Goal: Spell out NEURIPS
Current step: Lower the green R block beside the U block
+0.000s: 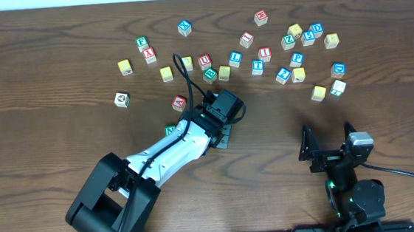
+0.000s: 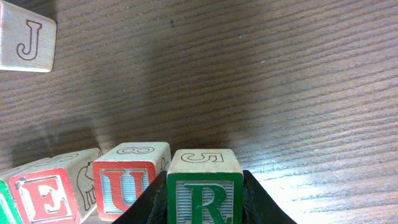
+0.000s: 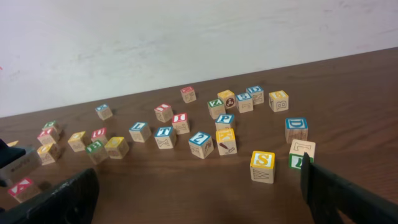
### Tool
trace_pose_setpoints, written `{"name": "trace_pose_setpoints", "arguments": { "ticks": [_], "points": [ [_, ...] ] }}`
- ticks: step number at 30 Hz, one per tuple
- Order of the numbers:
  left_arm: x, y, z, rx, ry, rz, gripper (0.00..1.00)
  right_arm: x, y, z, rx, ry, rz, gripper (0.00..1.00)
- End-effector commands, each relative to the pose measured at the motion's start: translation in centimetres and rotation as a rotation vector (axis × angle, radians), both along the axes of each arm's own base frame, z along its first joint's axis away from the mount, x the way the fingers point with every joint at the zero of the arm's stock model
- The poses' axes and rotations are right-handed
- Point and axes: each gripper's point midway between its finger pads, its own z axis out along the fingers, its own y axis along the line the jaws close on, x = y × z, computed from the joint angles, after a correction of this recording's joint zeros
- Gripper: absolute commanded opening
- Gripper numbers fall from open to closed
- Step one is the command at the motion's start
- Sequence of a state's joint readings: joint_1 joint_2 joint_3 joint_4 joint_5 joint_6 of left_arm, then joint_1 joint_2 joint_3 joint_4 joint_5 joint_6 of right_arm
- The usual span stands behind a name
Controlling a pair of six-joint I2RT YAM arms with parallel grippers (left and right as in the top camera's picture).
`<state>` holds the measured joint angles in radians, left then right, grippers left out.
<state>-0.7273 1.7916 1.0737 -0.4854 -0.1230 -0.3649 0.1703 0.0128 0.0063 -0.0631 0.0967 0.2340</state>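
Left hand [image 2: 204,206] around R [image 2: 203,163], woodgrain table [image 2: 292,74]

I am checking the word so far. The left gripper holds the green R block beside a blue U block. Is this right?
No: the U block is red, not blue, as the left wrist view shows. The left gripper does hold the green R block beside it.

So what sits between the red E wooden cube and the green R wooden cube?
The red U wooden cube, shown in the left wrist view.
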Motion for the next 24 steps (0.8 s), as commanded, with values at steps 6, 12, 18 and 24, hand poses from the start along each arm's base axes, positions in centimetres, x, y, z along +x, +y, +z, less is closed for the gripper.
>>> {"name": "trace_pose_setpoints", "arguments": {
  "ticks": [6, 12, 18, 24],
  "points": [
    [0.12, 0.73, -0.41, 0.041, -0.008, -0.019, 0.08, -0.01, -0.04, -0.09, 0.008, 0.003, -0.002, 0.99],
    [0.19, 0.69, -0.39, 0.046, -0.012, -0.039, 0.08, -0.01, -0.04, -0.09, 0.008, 0.003, -0.002, 0.99],
    [0.2, 0.72, -0.38, 0.049, -0.013, -0.042, 0.07, -0.01, -0.04, -0.08, 0.008, 0.003, -0.002, 0.99],
    [0.43, 1.03, -0.3, 0.066, -0.027, -0.035, 0.08, -0.01, -0.04, -0.09, 0.008, 0.003, -0.002, 0.99]
  ]
}}
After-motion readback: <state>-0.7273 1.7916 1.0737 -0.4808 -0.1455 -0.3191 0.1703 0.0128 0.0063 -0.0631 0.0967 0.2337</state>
